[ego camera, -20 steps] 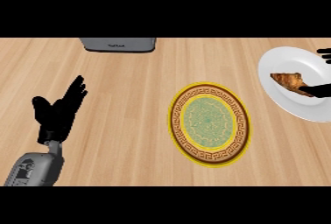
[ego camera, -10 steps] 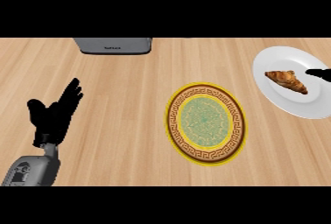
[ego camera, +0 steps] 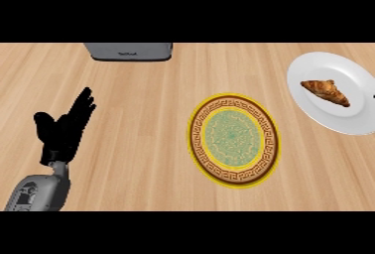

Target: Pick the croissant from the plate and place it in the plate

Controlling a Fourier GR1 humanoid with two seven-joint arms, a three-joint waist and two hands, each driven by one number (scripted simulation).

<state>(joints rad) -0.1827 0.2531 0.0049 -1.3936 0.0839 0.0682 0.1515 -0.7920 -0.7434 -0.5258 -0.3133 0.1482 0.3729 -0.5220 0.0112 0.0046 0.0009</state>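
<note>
A brown croissant [ego camera: 327, 92] lies on a white plate [ego camera: 359, 119] at the right edge of the head view. In the middle of the wooden counter sits a patterned plate [ego camera: 233, 140] with a yellow rim, a brown border and a green centre; nothing lies on it. My left hand [ego camera: 64, 131] rests open at the left, fingers straight and pointing up, far from both plates. My right hand shows nowhere in this view.
A grey appliance [ego camera: 129, 51] stands at the far edge of the counter, left of centre. The grey left forearm [ego camera: 38, 190] comes in from the lower left corner.
The right hand, seen as dark fingers by the croissant a second ago, has drawn out of view to the right. The croissant stays on the white plate. The view has shifted slightly.
</note>
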